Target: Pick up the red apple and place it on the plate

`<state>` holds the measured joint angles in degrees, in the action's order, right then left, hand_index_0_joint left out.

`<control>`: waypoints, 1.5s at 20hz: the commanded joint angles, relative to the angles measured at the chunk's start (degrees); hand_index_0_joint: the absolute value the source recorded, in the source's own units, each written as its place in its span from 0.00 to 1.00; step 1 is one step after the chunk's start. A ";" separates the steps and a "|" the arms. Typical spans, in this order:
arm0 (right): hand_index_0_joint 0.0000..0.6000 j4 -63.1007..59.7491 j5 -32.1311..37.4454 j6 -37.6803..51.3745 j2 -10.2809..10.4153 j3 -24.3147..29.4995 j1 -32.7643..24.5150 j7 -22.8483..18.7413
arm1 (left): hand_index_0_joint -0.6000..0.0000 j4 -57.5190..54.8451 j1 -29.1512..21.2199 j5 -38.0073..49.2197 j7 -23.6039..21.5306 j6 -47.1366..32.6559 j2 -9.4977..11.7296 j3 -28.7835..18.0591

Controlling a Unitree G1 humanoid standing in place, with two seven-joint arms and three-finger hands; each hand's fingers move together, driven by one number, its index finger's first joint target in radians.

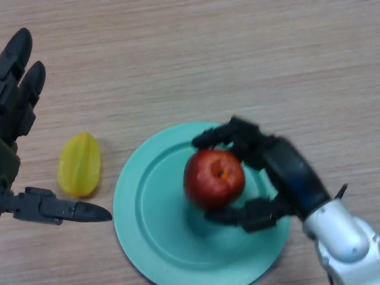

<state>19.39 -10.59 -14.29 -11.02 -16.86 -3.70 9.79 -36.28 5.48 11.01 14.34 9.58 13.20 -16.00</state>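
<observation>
Red apple: over the middle of the plate, stem hollow facing up, enclosed by the right hand; whether it rests on the plate cannot be told.

Right hand: fingers curled over the apple's far side, thumb along its near side, closed around the fruit.

Plate: teal, round, beneath the right hand's fingers and thumb.

Yellow starfruit: on the table just beside the plate's left rim, between the left hand's fingers and thumb, untouched.

Left hand: at the left edge, fingers extended and spread, thumb pointing toward the plate, holding nothing.

Table: light wood grain.
</observation>
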 commanded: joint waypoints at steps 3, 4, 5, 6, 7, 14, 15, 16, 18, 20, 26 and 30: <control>0.42 5.86 2.13 4.77 0.12 -1.40 1.42 -3.72 | 1.00 -3.91 -0.20 2.04 -0.03 -7.75 1.19 -4.96; 0.25 6.31 1.85 3.84 0.13 -2.06 1.60 -3.68 | 1.00 -4.25 -0.13 2.06 0.02 -7.48 1.16 -5.07; 0.00 7.68 1.57 1.73 0.13 -2.94 1.62 -3.79 | 1.00 -5.34 0.18 2.49 0.37 -6.58 0.97 -5.44; 0.00 8.16 2.14 0.88 0.13 -2.87 1.25 -4.23 | 1.00 -5.54 0.36 2.76 0.58 -6.37 0.89 -5.60; 0.00 9.94 3.96 -1.72 0.13 -2.54 0.14 -5.39 | 1.00 -5.68 0.71 3.46 0.96 -6.30 0.71 -6.19; 0.00 21.46 16.74 -12.93 0.13 9.89 -6.49 -4.46 | 1.00 -5.86 -0.53 2.66 0.80 -5.06 1.41 -5.32; 0.00 23.97 19.28 -13.96 -0.16 13.96 -5.50 -2.10 | 1.00 -6.29 -1.11 2.50 0.82 -4.08 1.79 -4.96; 0.00 24.66 20.88 -13.86 -0.62 15.65 -4.99 -1.60 | 1.00 -6.44 -1.42 2.25 0.74 -3.89 1.89 -4.69; 0.00 26.78 26.93 -13.61 -2.41 21.47 -2.79 -0.70 | 1.00 -7.28 -1.96 1.92 0.54 -3.07 2.07 -3.96; 0.00 27.55 30.12 -12.31 -4.04 25.22 -0.91 -0.58 | 1.00 -7.48 -1.81 1.02 1.00 -3.07 1.91 -3.04; 0.00 28.68 33.56 -11.11 -5.87 30.33 0.91 0.26 | 1.00 -7.43 -1.86 0.42 2.00 -2.01 1.94 -2.32; 0.00 28.88 32.37 -11.02 -6.15 29.92 0.97 1.10 | 1.00 -7.78 -2.62 -1.08 1.25 -0.84 2.09 -1.06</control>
<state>44.35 20.10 -34.01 -15.46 9.80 -1.85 9.92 -40.68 3.78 9.74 15.68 13.66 13.00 -15.30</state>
